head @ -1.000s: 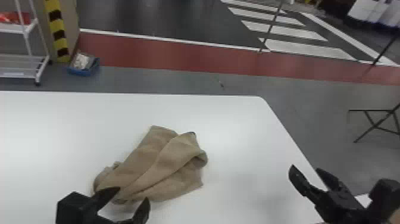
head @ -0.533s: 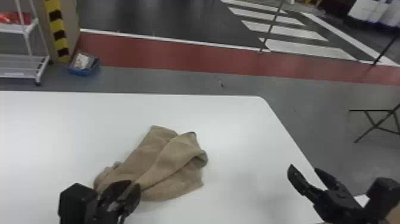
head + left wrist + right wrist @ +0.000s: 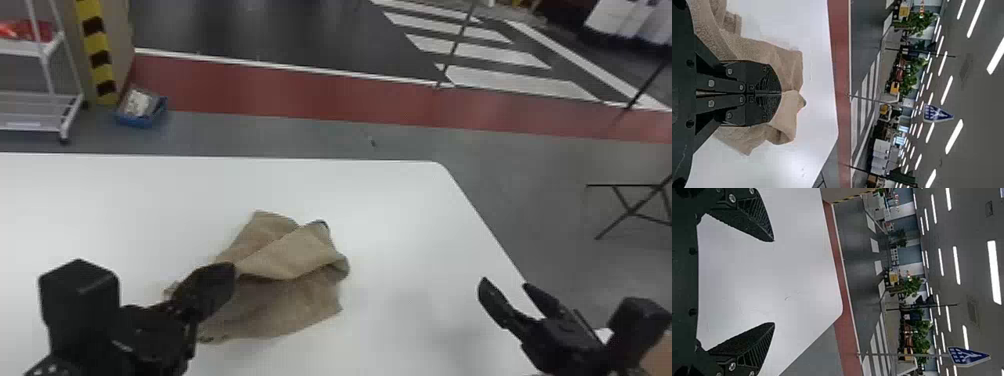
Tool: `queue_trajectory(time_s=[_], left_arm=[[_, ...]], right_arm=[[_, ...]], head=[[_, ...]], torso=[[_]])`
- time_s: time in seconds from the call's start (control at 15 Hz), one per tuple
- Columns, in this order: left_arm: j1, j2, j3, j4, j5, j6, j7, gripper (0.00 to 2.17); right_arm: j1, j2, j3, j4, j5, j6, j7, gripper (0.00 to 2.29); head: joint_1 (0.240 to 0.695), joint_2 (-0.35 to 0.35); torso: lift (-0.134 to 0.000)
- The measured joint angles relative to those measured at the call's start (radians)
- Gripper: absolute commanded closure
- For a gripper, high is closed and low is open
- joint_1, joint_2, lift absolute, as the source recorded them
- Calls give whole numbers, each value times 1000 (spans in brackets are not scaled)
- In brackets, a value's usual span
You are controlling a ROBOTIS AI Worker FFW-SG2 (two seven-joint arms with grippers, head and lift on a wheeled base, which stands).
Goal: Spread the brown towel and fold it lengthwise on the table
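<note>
Table edges: I see the far edge of the white table running straight behind the towel to a rounded corner; from there the side edge slants down to the robot's right and passes by the right gripper.
Open room: White tabletop spreads between the towel and the right gripper, and there's a band of it between the towel and the far edge.
Brown towel: It lies crumpled on the table, nearer my left gripper, with one flap doubled over and a curled edge toward the right. The brown towel is well apart from the far edge.
Left gripper: In the head view my left gripper is over the towel's near left part. Its wrist view gives me both fingers pressed together, with cloth around them; I can't tell whether any is pinched.
Right gripper: I have the right gripper wide open beside the table's side edge, well apart from the towel, holding nothing between its fingers.
</note>
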Motion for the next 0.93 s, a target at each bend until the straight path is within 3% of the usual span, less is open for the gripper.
queue_trajectory(time_s=[0.27,0.4,0.53,0.6,0.67,0.73,0.93], left_arm=[[-28,0,68,-104,52,22,68,2142],[-58,0,79,-100,53,18,128,2142],[-92,0,107,-47,52,9,176,2145],[-109,0,128,-15,52,7,197,1905],[-126,0,150,21,54,6,219,694],[-132,0,166,43,60,7,231,-2],[-113,0,168,44,65,29,205,29]], right_arm=[[4,0,31,-15,57,-5,75,134],[9,0,75,-28,159,-44,167,134],[9,0,137,-33,313,-119,210,134],[8,0,173,-34,394,-150,215,134],[5,0,216,-34,479,-172,216,134],[-3,0,252,-31,543,-179,216,137],[-68,0,317,13,670,-178,284,151]], head=[[695,-350],[695,-350],[695,-347],[695,-279],[695,-242],[695,-213],[695,-173]], torso=[[-124],[-124],[-124],[-124],[-124],[-124],[-124]])
